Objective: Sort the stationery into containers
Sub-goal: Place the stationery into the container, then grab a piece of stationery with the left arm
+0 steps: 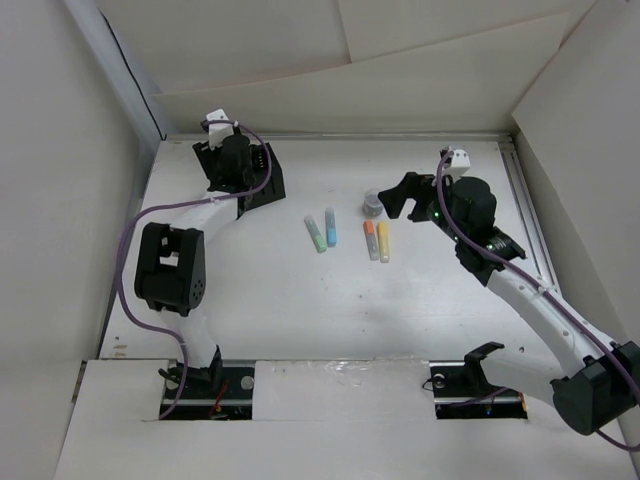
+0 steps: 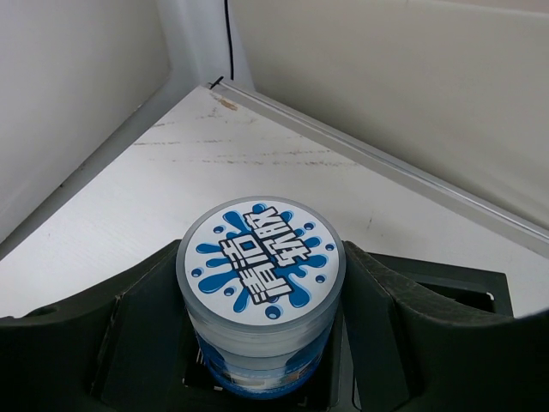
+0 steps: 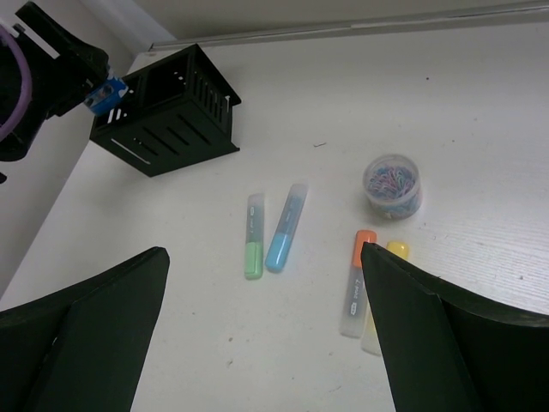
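**Jaws: left clenched on a tub, right spread wide**

Standing by the bench, I see the black organizer [image 3: 171,129] in the far left corner. The left gripper [image 2: 262,283] hangs over it, squeezing a round clear tub [image 2: 260,257] with a blue splash label. Whether the tub's base is already inside a compartment I cannot tell. The right gripper [image 3: 263,253] holds nothing and hovers near mid-bench. Below it are the clear cup [image 3: 392,184] of paper clips and, toward the near edge, two pairs of markers. The green marker [image 3: 254,249] lies beside the light blue marker [image 3: 286,227], and the orange marker [image 3: 356,283] lies against the yellow marker [image 1: 383,242]. The step in hand looks like depositing the tub. The left fingers need to let go squarely over a compartment, and then the right can go for the cup.
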`<move>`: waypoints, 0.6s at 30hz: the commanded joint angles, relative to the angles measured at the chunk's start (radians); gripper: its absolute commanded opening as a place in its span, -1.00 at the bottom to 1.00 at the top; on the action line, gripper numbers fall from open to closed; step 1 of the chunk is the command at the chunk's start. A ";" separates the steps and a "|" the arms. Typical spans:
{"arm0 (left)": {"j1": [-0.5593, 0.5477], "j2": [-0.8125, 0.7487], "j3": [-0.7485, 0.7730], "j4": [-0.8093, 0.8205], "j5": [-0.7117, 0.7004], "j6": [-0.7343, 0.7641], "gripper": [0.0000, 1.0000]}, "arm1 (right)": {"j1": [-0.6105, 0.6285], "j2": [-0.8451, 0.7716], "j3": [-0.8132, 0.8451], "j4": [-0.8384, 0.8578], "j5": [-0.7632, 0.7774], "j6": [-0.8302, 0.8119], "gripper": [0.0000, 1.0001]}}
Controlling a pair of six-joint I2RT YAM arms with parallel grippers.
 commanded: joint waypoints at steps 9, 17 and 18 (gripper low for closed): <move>0.003 0.040 0.008 0.131 -0.019 0.026 -0.55 | 0.016 -0.023 0.000 0.071 0.012 -0.009 1.00; 0.003 0.040 0.008 0.149 -0.056 0.035 -0.08 | 0.016 -0.023 -0.009 0.091 0.003 -0.009 1.00; 0.003 0.040 -0.003 0.149 -0.056 0.035 0.07 | 0.016 -0.023 -0.018 0.091 0.012 -0.009 1.00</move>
